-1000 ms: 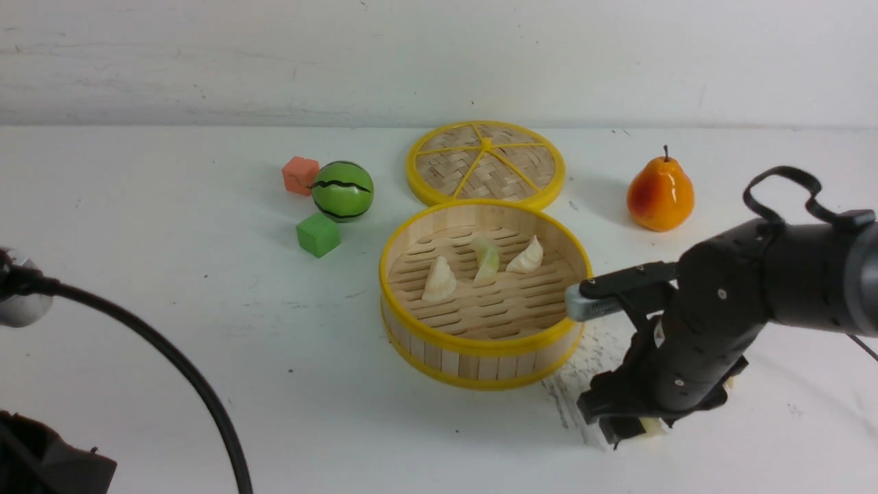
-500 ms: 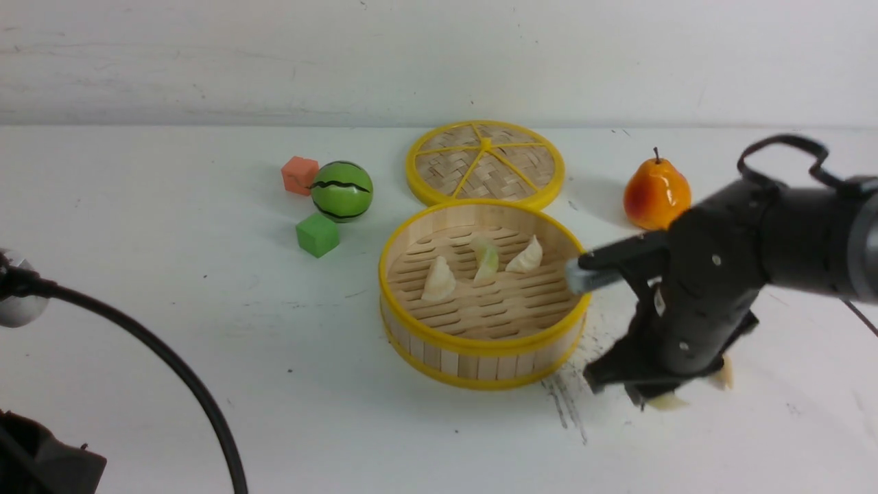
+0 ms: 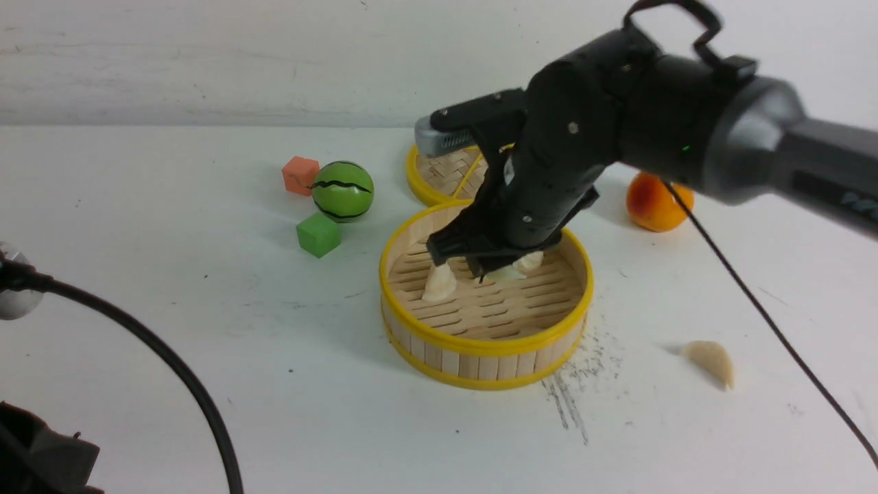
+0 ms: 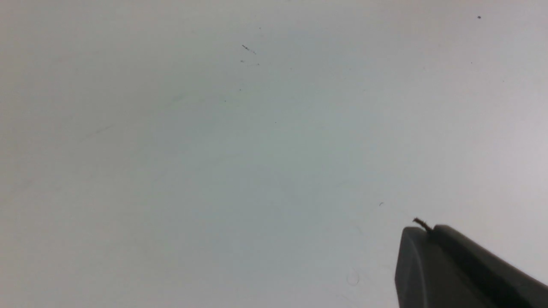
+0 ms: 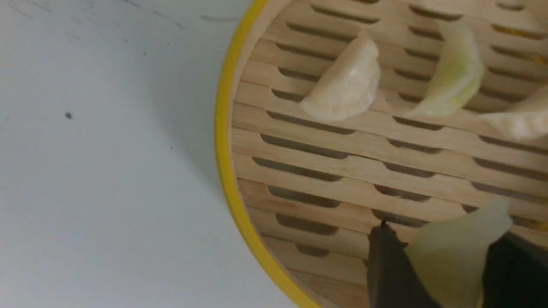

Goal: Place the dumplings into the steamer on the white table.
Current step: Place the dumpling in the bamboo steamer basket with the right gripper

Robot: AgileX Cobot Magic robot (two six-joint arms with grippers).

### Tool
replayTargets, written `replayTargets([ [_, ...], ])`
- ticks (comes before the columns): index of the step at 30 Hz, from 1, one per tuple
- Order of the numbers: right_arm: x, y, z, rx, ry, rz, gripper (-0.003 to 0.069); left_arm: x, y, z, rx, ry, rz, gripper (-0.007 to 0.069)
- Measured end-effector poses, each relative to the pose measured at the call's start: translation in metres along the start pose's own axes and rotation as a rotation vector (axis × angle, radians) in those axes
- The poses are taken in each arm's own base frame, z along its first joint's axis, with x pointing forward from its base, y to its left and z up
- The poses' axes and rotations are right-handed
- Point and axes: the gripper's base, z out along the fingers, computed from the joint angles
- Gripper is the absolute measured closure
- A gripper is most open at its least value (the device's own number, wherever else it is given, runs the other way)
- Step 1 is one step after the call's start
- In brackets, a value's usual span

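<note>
A: Right gripper [image 5: 445, 244], jaws?
B: Clamped on a held dumpling [image 5: 460, 261], with dark fingers [image 5: 385, 273] either side of it. It is pale yellow-green and waxy, thin at the edge. Only the right wrist view shows the pinch. From the front, the arm's bulk covers it.

A: Where does it hang?
B: Inside the steamer [image 5: 223, 141] rim, over the slatted floor. It hangs clear of the slats.

A: Other dumplings?
B: Three lie on the slats. There is a cream dumpling [image 5: 344, 83] with a pleated edge, a greenish dumpling [image 5: 454, 77] beside it, and a third dumpling [image 5: 520, 119] cut off by the frame. The front view adds a loose dumpling [image 3: 710, 362], a cream crescent flat on the table [image 3: 206, 329]. It lies right of the steamer and well apart from it, past a patch of dark scratches.

A: Steamer build?
B: Round and shallow, with a wooden-strip wall, yellow rims top and bottom, and long slots in the floor.

A: Left gripper [image 4: 428, 233]?
B: Seen in its own wrist view and, partly, at the bottom left of the front view. The tip is grey and the jaws are pressed together with nothing between them, over scuffed white tabletop.

A: Further out?
B: A woven lid [image 3: 439, 180] lies flat just behind the steamer. A glossy orange pear [image 3: 651, 202] sits partly behind the arm. A striped green ball [image 3: 343, 191] sits between an orange cube [image 3: 300, 175] and a green cube [image 3: 317, 234].
</note>
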Motion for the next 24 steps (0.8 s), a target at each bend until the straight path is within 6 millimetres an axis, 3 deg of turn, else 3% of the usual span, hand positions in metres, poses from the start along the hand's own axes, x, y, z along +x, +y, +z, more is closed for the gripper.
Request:
replayTargets([
  [5,0.009,0.0,0.052,0.015,0.059,0.062,0.0409,0.002,0.0,0.0,-0.005,0.019,0.0,0.063],
  [9,0.013,0.0,0.068,0.017,0.071,0.071,0.0389,0.002,0.001,0.0,-0.007,0.023,0.0,0.0628],
  [13,0.013,0.0,0.071,0.021,0.084,0.072,0.0284,0.002,0.001,0.0,-0.007,0.024,0.0,0.0627],
  [18,0.005,0.0,0.043,0.036,0.113,0.033,0.0221,0.002,0.001,0.0,-0.007,0.024,0.001,0.0622],
  [19,0.0,-0.002,0.019,0.054,0.105,-0.018,0.0213,0.002,0.001,0.0,-0.007,0.024,0.001,0.062],
  [20,0.0,-0.003,0.015,0.058,0.111,-0.029,0.0212,0.002,0.001,0.0,-0.007,0.024,0.001,0.062],
  [22,-0.002,-0.012,-0.027,0.127,0.109,-0.096,0.0207,0.002,0.001,0.0,-0.007,0.024,0.001,0.062],
  [23,-0.002,-0.013,-0.034,0.138,0.1,-0.102,0.0207,0.002,0.001,0.0,-0.007,0.024,0.001,0.062],
  [24,-0.002,-0.025,-0.058,0.186,0.101,-0.107,0.0207,0.002,0.001,0.0,-0.007,0.024,0.001,0.0619],
])
